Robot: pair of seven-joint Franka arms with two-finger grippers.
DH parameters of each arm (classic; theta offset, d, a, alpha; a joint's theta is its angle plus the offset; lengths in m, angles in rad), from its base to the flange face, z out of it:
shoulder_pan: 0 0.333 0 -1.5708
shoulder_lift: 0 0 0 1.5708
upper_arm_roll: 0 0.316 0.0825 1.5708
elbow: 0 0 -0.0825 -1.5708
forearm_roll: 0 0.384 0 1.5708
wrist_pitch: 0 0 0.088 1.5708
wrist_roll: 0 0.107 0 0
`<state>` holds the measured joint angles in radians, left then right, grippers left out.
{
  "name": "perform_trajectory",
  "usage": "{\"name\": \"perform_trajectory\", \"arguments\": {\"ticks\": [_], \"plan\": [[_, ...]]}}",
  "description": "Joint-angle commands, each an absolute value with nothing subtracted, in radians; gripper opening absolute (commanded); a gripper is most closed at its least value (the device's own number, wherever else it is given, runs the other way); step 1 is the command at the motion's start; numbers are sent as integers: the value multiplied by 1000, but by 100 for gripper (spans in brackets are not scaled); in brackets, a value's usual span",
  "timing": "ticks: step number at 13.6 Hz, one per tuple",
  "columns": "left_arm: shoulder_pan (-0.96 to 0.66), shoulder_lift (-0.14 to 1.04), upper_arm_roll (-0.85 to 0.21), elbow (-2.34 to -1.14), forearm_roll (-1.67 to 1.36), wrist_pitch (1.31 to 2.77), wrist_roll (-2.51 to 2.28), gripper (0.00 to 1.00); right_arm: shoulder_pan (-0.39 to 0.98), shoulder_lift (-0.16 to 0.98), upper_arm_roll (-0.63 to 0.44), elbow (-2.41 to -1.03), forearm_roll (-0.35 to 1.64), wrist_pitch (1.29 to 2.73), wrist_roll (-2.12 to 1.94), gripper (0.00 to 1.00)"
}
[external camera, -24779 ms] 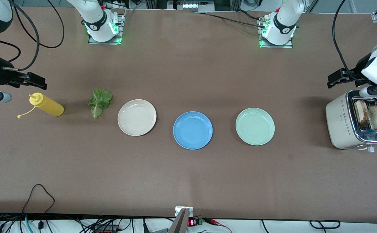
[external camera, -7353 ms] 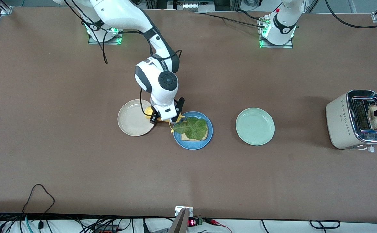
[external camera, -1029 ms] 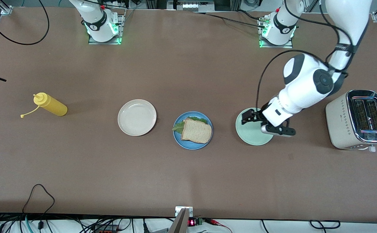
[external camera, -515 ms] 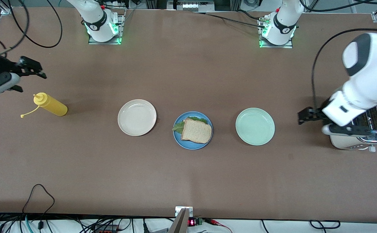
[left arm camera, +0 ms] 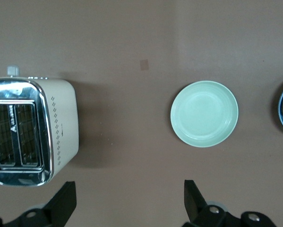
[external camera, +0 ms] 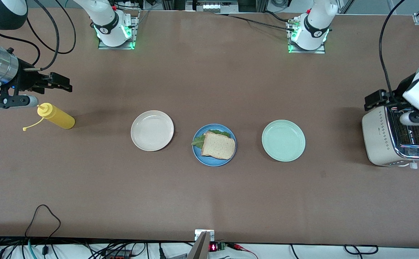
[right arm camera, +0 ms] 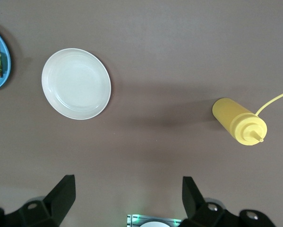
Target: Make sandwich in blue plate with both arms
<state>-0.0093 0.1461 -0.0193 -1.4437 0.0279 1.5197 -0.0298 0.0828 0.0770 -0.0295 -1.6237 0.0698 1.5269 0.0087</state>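
The sandwich (external camera: 219, 145), a toasted slice over green lettuce (external camera: 196, 142), lies on the blue plate (external camera: 209, 162) at the table's middle. An edge of that plate shows in the left wrist view (left arm camera: 279, 111) and in the right wrist view (right arm camera: 2, 82). My left gripper (external camera: 374, 99) is open and empty, up beside the toaster at the left arm's end; in its wrist view (left arm camera: 128, 198) it is over bare table. My right gripper (external camera: 59, 82) is open and empty, up near the yellow bottle; in its wrist view (right arm camera: 127, 189) it is over bare table.
A pale green plate (external camera: 283, 140) (left arm camera: 204, 113) and a cream-white plate (external camera: 152, 130) (right arm camera: 76, 83) lie beside the blue plate. A cream toaster (external camera: 380, 140) (left arm camera: 61, 127) with empty slots stands at the left arm's end. A yellow squeeze bottle (external camera: 56, 117) (right arm camera: 238, 120) lies at the right arm's end.
My left gripper has moved from over the green plate to beside the toaster. My right gripper has come further into view near the yellow bottle. The sandwich has not moved.
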Motion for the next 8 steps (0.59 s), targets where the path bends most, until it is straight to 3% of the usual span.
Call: {"name": "perform_trajectory", "arguments": {"ticks": [1,8], "plan": [[-15,68,-6,-1544,3,1540,-23,100,66,77,-43,-1614,28,1539,29,100],[5,-35,-11,-1715,2,1634,-31,100,64,61,-43,-1583,21,1502,-40,100]]}}
